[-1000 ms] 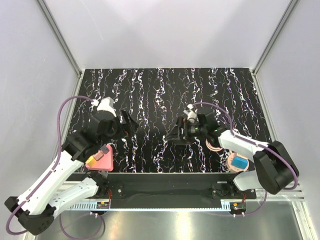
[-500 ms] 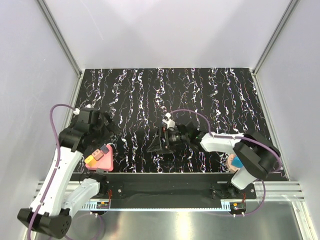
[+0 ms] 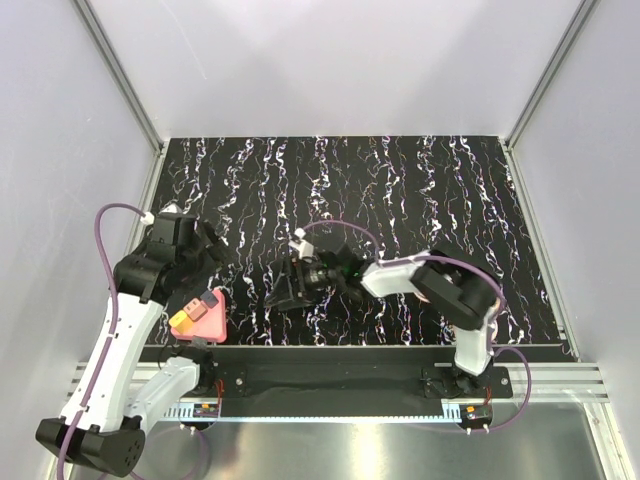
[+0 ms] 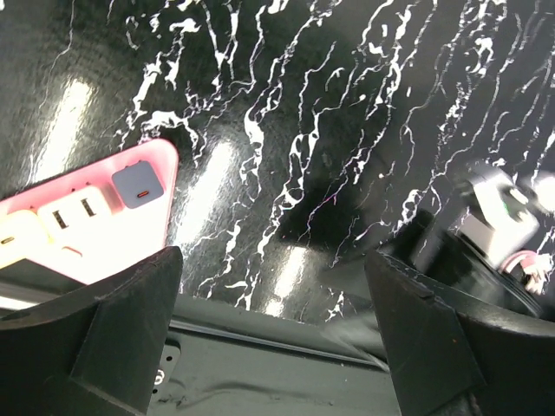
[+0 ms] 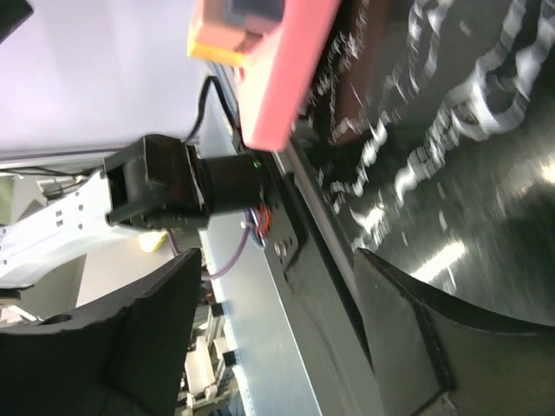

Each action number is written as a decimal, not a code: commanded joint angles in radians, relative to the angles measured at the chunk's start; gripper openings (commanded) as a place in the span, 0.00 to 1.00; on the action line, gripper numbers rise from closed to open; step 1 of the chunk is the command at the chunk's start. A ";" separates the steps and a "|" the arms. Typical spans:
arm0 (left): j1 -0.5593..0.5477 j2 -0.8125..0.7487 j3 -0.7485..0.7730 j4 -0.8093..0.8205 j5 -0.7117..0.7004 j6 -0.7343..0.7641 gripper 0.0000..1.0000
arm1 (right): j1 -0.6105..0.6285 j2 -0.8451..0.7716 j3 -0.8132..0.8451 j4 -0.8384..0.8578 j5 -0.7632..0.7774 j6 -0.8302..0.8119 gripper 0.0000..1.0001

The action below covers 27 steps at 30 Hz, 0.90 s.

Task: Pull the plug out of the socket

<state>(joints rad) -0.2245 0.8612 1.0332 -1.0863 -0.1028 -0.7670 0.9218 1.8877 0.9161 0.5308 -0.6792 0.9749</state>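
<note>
The socket (image 3: 200,322), a pink triangular plastic block with rounded corners, lies at 8 o'clock on the black marbled table (image 3: 400,180), near the table's edge. The plug (image 3: 209,298), a small grey-blue square-bodied adapter, is seated at the socket's 1 o'clock corner.

Both parts are judged light, rigid and smooth. The plug is probably held by friction, so the socket likely lifts with it unless braced. Grip the plug on two opposite flat sides and hold down the pink body.

Left gripper (image 4: 273,256): jaws wide, empty, at 12 o'clock of the socket. Right gripper (image 5: 277,256): jaws apart, empty, at 3 o'clock.
</note>
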 commanded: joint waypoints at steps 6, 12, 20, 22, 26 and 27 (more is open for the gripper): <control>0.004 -0.014 0.010 0.094 0.146 0.110 0.87 | 0.084 0.254 0.196 0.319 -0.034 0.203 0.68; 0.004 -0.017 0.016 0.089 0.204 0.170 0.84 | 0.149 0.344 0.309 0.232 -0.003 0.200 0.71; 0.004 -0.044 -0.050 0.059 0.192 0.091 0.83 | 0.167 0.412 0.391 0.170 0.041 0.200 0.70; 0.004 -0.041 -0.050 0.034 0.152 0.071 0.83 | 0.175 0.424 0.405 0.160 0.055 0.202 0.70; 0.004 -0.065 -0.029 0.025 0.123 0.055 0.83 | 0.192 0.442 0.432 0.141 0.089 0.197 0.60; 0.004 -0.070 -0.021 0.025 0.120 0.061 0.83 | 0.195 0.447 0.441 0.135 0.092 0.194 0.59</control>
<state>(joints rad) -0.2245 0.8158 0.9848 -1.0679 0.0486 -0.6937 1.0927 2.3192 1.3079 0.6827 -0.6277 1.1790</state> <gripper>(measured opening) 0.834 0.606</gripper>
